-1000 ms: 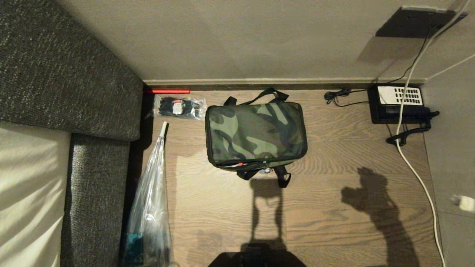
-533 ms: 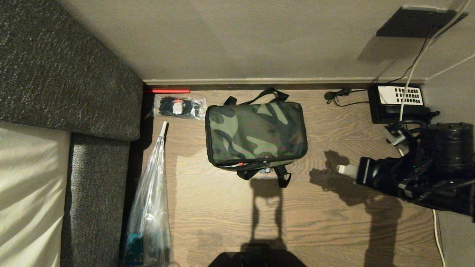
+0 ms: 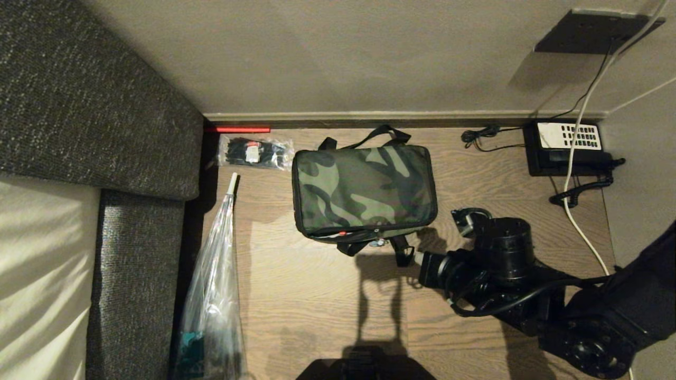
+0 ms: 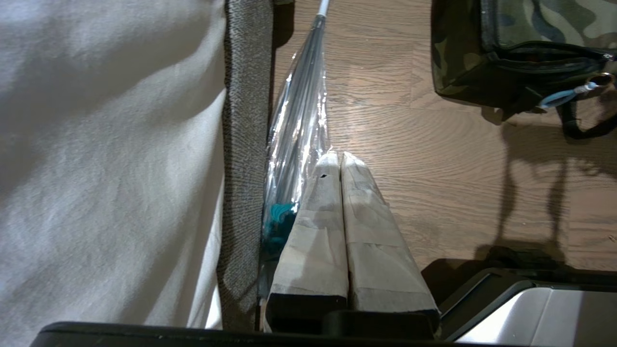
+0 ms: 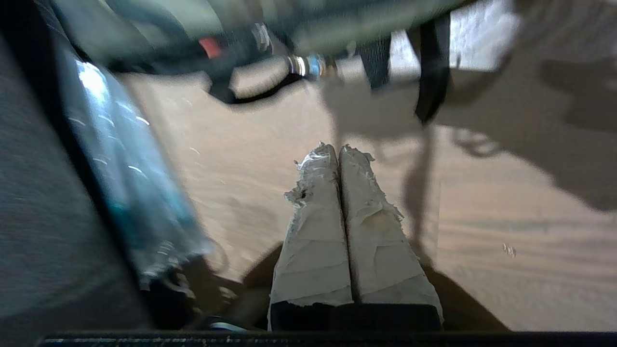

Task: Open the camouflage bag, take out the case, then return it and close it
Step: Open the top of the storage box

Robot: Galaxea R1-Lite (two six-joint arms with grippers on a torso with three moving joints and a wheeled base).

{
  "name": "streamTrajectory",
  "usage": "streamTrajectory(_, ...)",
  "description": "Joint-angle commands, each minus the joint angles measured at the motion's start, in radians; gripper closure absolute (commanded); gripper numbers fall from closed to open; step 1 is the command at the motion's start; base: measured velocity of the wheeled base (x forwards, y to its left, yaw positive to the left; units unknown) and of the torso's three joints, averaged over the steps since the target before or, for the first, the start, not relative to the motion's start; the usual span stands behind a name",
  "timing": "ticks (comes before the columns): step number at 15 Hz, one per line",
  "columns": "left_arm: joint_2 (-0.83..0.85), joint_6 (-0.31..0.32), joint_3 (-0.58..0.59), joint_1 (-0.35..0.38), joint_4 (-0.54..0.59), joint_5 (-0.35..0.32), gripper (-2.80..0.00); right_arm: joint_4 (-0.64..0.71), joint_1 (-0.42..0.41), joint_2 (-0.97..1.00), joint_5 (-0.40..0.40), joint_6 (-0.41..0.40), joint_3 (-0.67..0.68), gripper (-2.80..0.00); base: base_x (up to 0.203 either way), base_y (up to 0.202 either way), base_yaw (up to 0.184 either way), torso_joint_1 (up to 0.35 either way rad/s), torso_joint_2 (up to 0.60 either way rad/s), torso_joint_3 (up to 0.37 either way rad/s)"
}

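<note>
The camouflage bag (image 3: pixel 364 192) lies closed on the wooden floor (image 3: pixel 317 295), its black straps hanging over the near edge. A zip pull with a metal ring (image 3: pixel 377 243) sits at its near side and also shows in the left wrist view (image 4: pixel 600 79). The case is hidden. My right gripper (image 3: pixel 421 259) is shut and empty, well above the wood just right of the bag's near strap (image 3: pixel 402 253). In the right wrist view its taped fingers (image 5: pixel 339 148) are pressed together, short of the blurred bag (image 5: pixel 337 19). My left gripper (image 4: pixel 340 155) is shut and empty, parked beside the wrapped umbrella.
A clear-wrapped umbrella (image 3: pixel 216 285) lies along the floor's left edge against the grey upholstery (image 3: pixel 105 132). A clear packet of black items (image 3: pixel 253 152) sits left of the bag. At the back right are a black telephone (image 3: pixel 567 148) and a white cable (image 3: pixel 575 211).
My right arm has swung in from the right edge and moved left, bringing its shut gripper close to the bag's near right corner. The bag has not moved.
</note>
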Motion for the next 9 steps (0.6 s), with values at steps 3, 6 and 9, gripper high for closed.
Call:
streamTrajectory(3, -0.002, -0.001, 0.003, 0.0, 0.0, 0.0, 0.0, -0.094, 0.053, 0.152, -0.048, -0.013, -0.052, -2.8, 0.0, 0.0, 0.0, 0.0, 0.0, 0.0)
streamTrajectory(6, -0.002, -0.001, 0.002, 0.001, 0.0, 0.0, 0.0, -0.188, 0.055, 0.218, -0.049, -0.017, -0.099, -2.8, 0.0, 0.0, 0.0, 0.0, 0.0, 0.0)
streamTrajectory(9, -0.002, -0.001, 0.002, 0.0, 0.0, 0.0, 0.0, -0.295, 0.055, 0.291, -0.045, -0.011, -0.148, -2.8, 0.0, 0.0, 0.0, 0.0, 0.0, 0.0)
